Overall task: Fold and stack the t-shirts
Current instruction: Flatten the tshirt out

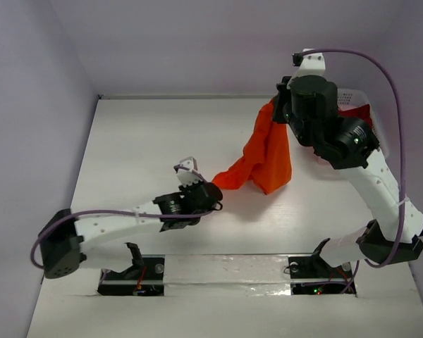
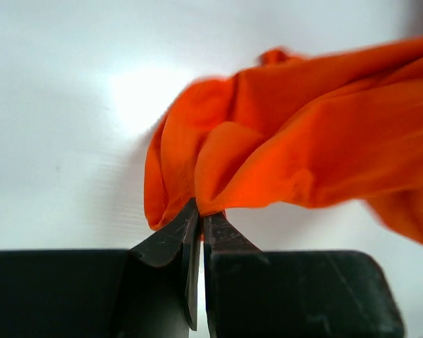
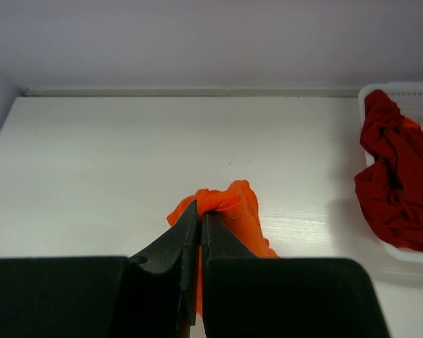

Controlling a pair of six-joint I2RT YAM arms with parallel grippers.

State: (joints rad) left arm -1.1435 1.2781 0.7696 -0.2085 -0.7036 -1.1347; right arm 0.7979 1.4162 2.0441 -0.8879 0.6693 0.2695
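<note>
My left hand (image 1: 217,191), lower middle of the frame, is clamped on a low corner of the orange t-shirt (image 1: 268,155). The cloth runs up-right to my right hand (image 3: 199,211), pinched shut on its top, above the surface (image 1: 141,148). Farther right, crimson t-shirts (image 3: 402,176) lie heaped in a white basket (image 3: 409,90).

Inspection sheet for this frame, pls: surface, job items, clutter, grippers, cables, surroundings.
Surface: white table, metal strip along the near edge between the arm bases.
Job's things: orange t-shirt bunched, strung between both grippers; dark red t-shirts heaped in the white basket.
Clutter: nothing seen.
Grippers: left gripper shut on the orange t-shirt's low end; right gripper shut on its raised end.
Cables: left purple cable along the left arm; right purple cable arcing over the right arm.
Surroundings: pale walls on three sides.
</note>
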